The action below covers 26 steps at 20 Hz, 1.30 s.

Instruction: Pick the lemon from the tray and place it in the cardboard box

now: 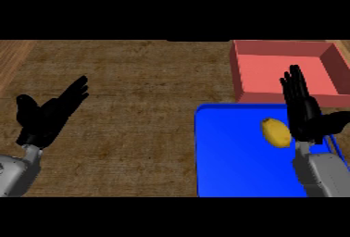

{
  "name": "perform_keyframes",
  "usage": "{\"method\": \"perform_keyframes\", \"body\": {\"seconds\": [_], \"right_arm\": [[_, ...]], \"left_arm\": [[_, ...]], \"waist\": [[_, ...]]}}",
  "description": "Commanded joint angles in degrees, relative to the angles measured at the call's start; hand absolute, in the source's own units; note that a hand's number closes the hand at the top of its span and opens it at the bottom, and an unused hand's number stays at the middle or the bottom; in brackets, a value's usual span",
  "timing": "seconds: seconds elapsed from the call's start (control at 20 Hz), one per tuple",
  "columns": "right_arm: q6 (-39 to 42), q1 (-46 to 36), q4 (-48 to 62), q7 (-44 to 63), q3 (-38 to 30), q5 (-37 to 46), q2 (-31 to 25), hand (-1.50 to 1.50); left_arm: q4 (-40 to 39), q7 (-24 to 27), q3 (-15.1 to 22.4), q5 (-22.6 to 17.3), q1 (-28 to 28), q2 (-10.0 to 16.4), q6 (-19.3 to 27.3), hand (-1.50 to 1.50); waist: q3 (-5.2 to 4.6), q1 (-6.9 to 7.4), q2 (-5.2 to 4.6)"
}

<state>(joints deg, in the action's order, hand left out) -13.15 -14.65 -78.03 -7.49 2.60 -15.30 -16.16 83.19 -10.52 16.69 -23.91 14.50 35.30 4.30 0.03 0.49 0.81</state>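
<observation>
Risk here: the lemon [275,132] looks likely to roll across the blue tray [232,157] if we brush it. Our right hand [305,120] is just beside it at right of frame, fingers straight and together, holding nothing. The pink box [273,69] sits upper right. Our left hand [42,121] rests spread at left.

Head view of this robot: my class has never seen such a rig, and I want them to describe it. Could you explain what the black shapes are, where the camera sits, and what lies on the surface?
The camera sits at the robot's head, looking steeply down at a wooden counter. The black shapes are its two hands on grey forearms. The left hand rests open at the left. The right hand, open too, is just right of a yellow lemon lying on a blue tray. Behind the tray stands an open red box. Neither hand holds anything.
</observation>
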Motion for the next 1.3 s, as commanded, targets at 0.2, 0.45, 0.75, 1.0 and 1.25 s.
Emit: {"method": "perform_keyframes", "body": {"seconds": [0.2,0.45,0.75,1.0,1.25], "right_arm": [[11.6,12.8,-7.1,-7.7,3.0,-0.7,-2.2,-1.5],[-1.7,14.8,-4.9,-16.3,2.9,22.3,-13.0,-1.5],[-15.3,25.2,-9.2,-27.3,4.0,35.4,-13.6,-1.5],[-11.6,38.1,-27.2,-19.7,-1.2,35.4,-22.5,-1.5],[-0.9,48.1,-40.3,-10.7,-4.0,32.9,-30.1,-1.5]], "left_arm": [[3.8,8.7,3.0,9.2,0.4,-6.9,3.3,0.0],[4.7,7.1,4.6,8.2,-0.3,-7.2,2.9,0.0],[4.8,8.9,6.4,10.5,-1.7,-10.3,4.7,0.0],[3.0,10.3,5.3,12.3,-0.9,-10.4,3.8,0.0],[5.7,10.4,4.6,12.2,-4.4,-9.9,3.6,0.0]], "waist": [[-0.02,-1.43,-0.66],[-0.28,-2.92,-0.56],[-0.11,-2.61,-0.46],[-0.19,-2.83,-0.45],[-0.21,-2.37,-0.39]]}}
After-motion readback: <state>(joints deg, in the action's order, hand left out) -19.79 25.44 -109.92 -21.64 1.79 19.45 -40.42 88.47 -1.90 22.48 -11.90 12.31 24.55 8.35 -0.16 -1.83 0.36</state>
